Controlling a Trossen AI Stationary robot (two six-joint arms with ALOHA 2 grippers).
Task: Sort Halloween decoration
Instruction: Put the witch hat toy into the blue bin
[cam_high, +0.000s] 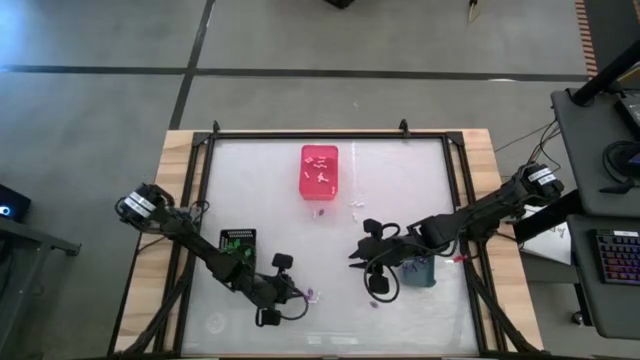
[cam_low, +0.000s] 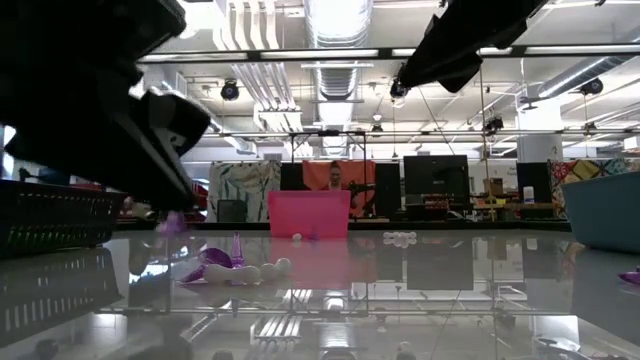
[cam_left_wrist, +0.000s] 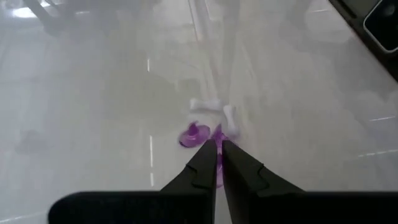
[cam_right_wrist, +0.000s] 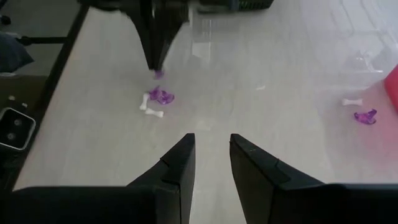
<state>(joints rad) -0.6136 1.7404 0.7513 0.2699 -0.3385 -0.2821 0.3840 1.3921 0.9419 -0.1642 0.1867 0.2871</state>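
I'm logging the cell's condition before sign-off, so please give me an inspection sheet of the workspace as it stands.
Surface: glossy white table, wooden edges, black frame.
Job's things: white pieces in the pink bin; loose purple and white pieces by the left gripper; white pieces and a purple piece near the pink bin.
Job's other bins: black bin; grey-blue bin.
Grippers: left gripper pinched on a purple piece; right gripper open, empty, above the table.
Cables: along both arms.
Surroundings: keyboard on a side desk; workshop behind.
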